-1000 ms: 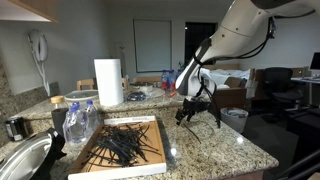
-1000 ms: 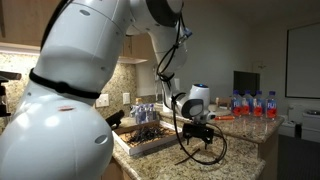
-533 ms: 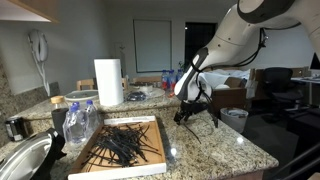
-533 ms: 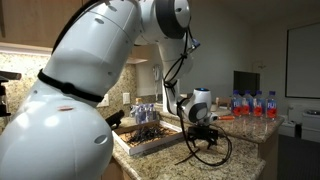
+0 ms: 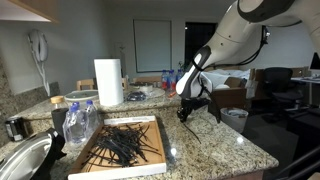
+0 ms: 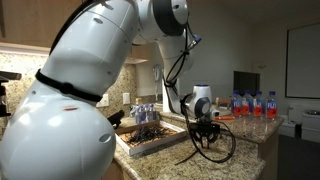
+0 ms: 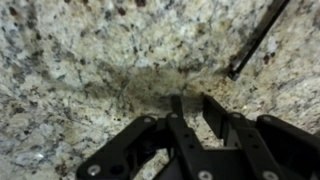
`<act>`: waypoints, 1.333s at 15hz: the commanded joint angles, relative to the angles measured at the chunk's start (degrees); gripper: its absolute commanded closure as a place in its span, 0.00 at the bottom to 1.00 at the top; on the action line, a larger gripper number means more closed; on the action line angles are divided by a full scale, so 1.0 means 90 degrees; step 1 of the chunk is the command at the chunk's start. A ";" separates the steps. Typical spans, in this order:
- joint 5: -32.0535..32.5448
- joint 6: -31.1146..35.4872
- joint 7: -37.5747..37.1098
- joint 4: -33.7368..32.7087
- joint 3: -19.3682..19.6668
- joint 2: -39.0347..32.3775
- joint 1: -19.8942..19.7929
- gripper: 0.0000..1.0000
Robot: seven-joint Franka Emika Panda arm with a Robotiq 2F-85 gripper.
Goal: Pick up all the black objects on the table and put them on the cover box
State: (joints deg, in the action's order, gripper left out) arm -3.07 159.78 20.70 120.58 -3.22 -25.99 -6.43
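Note:
The cover box (image 5: 158,158) lies flat on the granite counter and holds a heap of black objects (image 5: 125,145), thin strips; both exterior views show this box (image 6: 135,146). My gripper (image 5: 194,114) hangs low over the counter to the right of the box, also seen at the counter's end (image 6: 207,136). In the wrist view the gripper (image 7: 194,103) has its fingertips close together just above the stone, with a narrow gap of bare granite between them. One black strip (image 7: 256,40) lies slantwise beyond and to the right of the fingertips, apart from them.
A paper towel roll (image 5: 108,82) stands behind the box. Clear water bottles (image 5: 80,122), a metal bowl (image 5: 25,158) and a dark mug (image 5: 15,127) crowd the left end. More bottles (image 6: 255,104) line the back counter. The counter edge drops off right of the gripper.
The jaws have drawn in from wide open to a narrow gap. The gripper has stayed low over the same patch of counter, shifting only slightly.

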 commanded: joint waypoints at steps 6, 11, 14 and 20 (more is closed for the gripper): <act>0.0107 -0.0870 -0.0505 0.0138 0.0094 0.0122 0.0071 0.14; -0.0154 -0.0749 -0.0364 0.0090 -0.0154 -0.0005 -0.0012 0.00; -0.0224 -0.0750 -0.0316 0.0049 -0.0248 -0.0020 -0.0043 0.00; -0.0383 -0.0903 -0.0222 0.0199 -0.0505 0.0187 -0.0035 0.00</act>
State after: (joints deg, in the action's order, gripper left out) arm -4.32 152.82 17.73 120.62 -5.53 -25.62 -6.02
